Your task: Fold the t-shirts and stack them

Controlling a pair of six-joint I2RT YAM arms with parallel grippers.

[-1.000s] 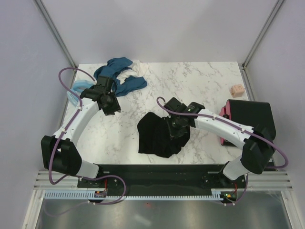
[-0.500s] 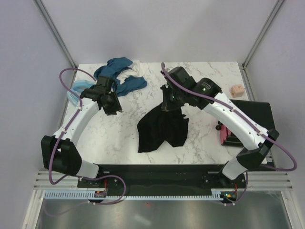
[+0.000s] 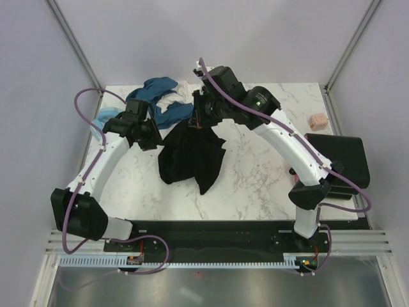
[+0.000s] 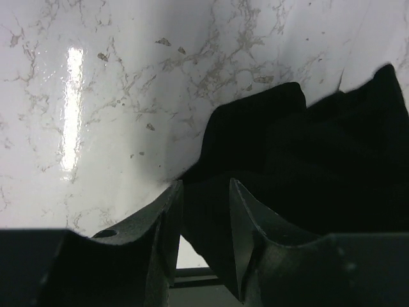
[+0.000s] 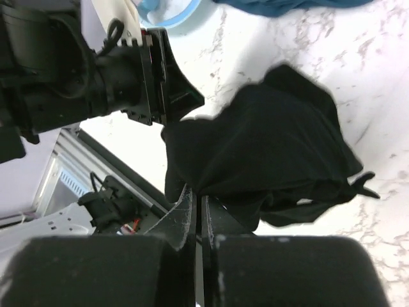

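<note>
- T-shirt [image 3: 192, 157], black: crumpled, hanging in bunched folds over the counter [image 3: 255, 185].
- Right gripper [image 5: 197, 192]: we see it clamped on the shirt's top.
- Left gripper [image 4: 204, 187]: fingers apart, beside the cloth.

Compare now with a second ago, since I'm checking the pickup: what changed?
The right gripper closed on the black t-shirt, raised it from the middle of the table and carried it toward the far left; it now hangs beside the left gripper, whose jaws stand open. The left gripper hardly moved. The teal-blue shirt pile and the pinkish block stayed put.
</note>
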